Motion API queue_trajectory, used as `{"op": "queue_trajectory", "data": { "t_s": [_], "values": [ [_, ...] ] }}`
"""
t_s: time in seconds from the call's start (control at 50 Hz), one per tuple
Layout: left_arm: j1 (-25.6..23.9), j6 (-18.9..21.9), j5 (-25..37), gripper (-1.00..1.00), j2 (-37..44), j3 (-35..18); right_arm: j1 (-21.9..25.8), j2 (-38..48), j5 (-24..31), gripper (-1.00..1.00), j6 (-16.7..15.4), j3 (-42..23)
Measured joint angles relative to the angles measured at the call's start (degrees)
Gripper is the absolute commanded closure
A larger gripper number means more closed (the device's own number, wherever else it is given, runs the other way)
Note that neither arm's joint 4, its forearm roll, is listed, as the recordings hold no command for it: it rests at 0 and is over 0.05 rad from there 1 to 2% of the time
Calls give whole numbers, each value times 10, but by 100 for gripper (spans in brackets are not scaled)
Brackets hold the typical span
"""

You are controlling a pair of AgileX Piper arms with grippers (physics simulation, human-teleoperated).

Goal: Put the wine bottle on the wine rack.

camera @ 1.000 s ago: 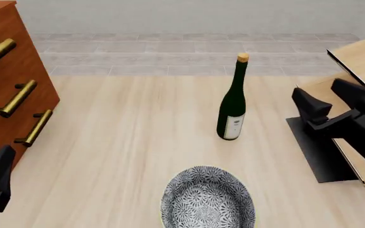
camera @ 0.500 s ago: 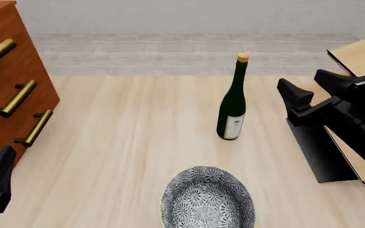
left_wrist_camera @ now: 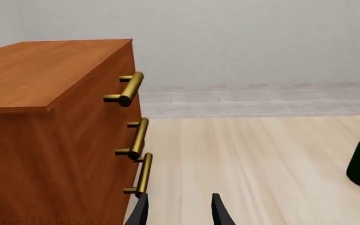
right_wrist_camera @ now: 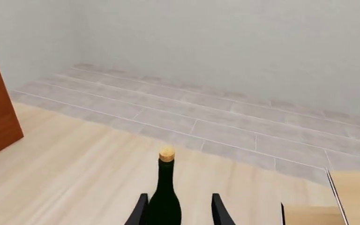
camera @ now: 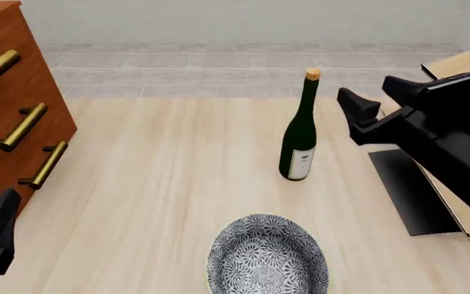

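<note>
Right end effector [camera: 374,101] nearing upright wine bottle [camera: 300,135], centre frame on desk [camera: 161,184].
Right wrist view alone shows spread fingers [right_wrist_camera: 141,211] framing the bottle, gripping nothing; front view shows the end effector moved left since earlier. Left end effector [left_wrist_camera: 178,213] open, empty.

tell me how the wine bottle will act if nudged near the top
The wine bottle stands upright, tall and slim on a narrow base, so it would probably tip. It looks like smooth glass, likely slippery and rigid. Once down, its round body could roll across the table.
</note>
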Motion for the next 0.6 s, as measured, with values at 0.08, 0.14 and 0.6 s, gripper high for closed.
{"op": "queue_trajectory", "data": {
  "t_s": [0.08,0.14,0.6],
  "values": [
    [1,0,1,-100,0,0,2,12,-5,-100,2,-7],
    [1,0,2,-100,0,0,3,21,-9,-100,3,-12],
    [2,-1,5,-100,0,0,9,87,-38,-100,10,-45]
  ]
}}
